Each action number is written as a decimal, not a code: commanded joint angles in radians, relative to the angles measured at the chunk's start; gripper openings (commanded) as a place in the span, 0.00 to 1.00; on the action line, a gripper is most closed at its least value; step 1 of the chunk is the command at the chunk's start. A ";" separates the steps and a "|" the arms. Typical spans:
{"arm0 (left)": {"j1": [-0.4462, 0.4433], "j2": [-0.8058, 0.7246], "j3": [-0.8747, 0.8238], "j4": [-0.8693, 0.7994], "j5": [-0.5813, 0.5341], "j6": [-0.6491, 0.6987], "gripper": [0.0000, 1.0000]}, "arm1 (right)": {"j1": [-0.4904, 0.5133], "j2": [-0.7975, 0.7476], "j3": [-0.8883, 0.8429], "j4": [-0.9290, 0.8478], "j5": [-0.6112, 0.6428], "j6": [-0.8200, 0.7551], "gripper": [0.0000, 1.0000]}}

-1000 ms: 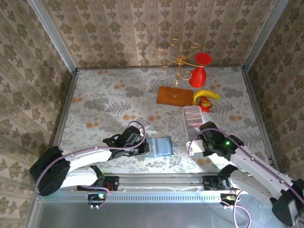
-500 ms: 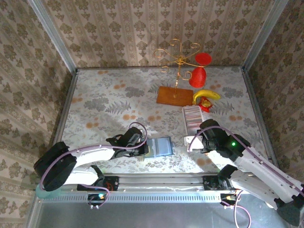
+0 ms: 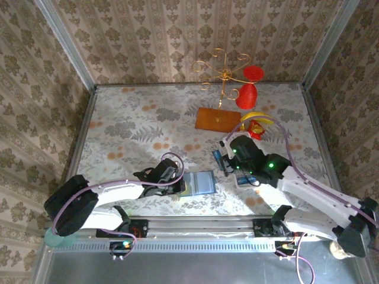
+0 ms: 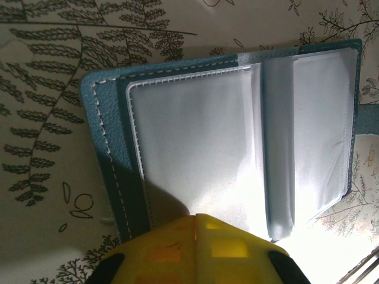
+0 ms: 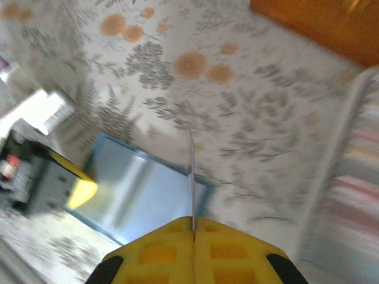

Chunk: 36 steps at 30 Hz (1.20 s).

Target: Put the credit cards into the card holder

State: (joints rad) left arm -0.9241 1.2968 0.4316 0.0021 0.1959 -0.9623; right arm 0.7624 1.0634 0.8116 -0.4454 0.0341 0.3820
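Note:
The teal-blue card holder (image 3: 201,182) lies open on the table, its clear sleeves (image 4: 195,148) facing up. My left gripper (image 3: 179,183) is shut, and its yellow fingertips (image 4: 195,220) rest on the holder's left panel with nothing between them. My right gripper (image 3: 222,155) hovers just right of and beyond the holder, shut on one thin dark blue credit card (image 5: 191,177) that I see edge-on. In the right wrist view the card holder (image 5: 136,192) lies below the card. The long whitish tray (image 5: 355,171) with more cards sits at the right, blurred.
An orange-brown flat board (image 3: 216,119) lies at the back with a gold wire stand (image 3: 224,74) on it. Red items (image 3: 247,94) and a banana (image 3: 256,117) sit to its right. Patterned walls enclose the table on three sides.
My right arm has swung from the front right toward the holder, carrying the card up and to the left. The left gripper has stayed on the holder.

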 commanded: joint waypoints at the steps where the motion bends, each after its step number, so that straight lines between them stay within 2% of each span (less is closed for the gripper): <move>1: -0.004 -0.004 -0.022 -0.015 -0.022 0.016 0.00 | 0.026 0.059 -0.088 0.243 -0.134 0.505 0.00; 4: -0.003 0.002 -0.021 -0.011 -0.021 0.022 0.00 | 0.062 0.121 -0.125 0.335 -0.125 0.606 0.00; 8: -0.003 0.001 -0.021 -0.012 -0.015 0.026 0.00 | 0.093 0.228 -0.098 0.281 -0.090 0.595 0.00; 14: -0.005 -0.005 -0.022 -0.010 -0.009 0.038 0.00 | 0.100 0.358 -0.081 0.354 -0.148 0.605 0.00; 27: -0.005 -0.006 -0.033 -0.001 -0.015 0.029 0.00 | 0.142 0.424 -0.098 0.429 -0.148 0.639 0.00; 36: -0.005 -0.003 -0.036 0.003 -0.015 0.026 0.00 | 0.151 0.434 -0.101 0.389 -0.122 0.634 0.00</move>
State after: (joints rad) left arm -0.9241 1.2961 0.4191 0.0257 0.1944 -0.9459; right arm 0.9043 1.4990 0.7071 -0.0326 -0.1104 1.0027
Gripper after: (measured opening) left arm 0.050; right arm 0.044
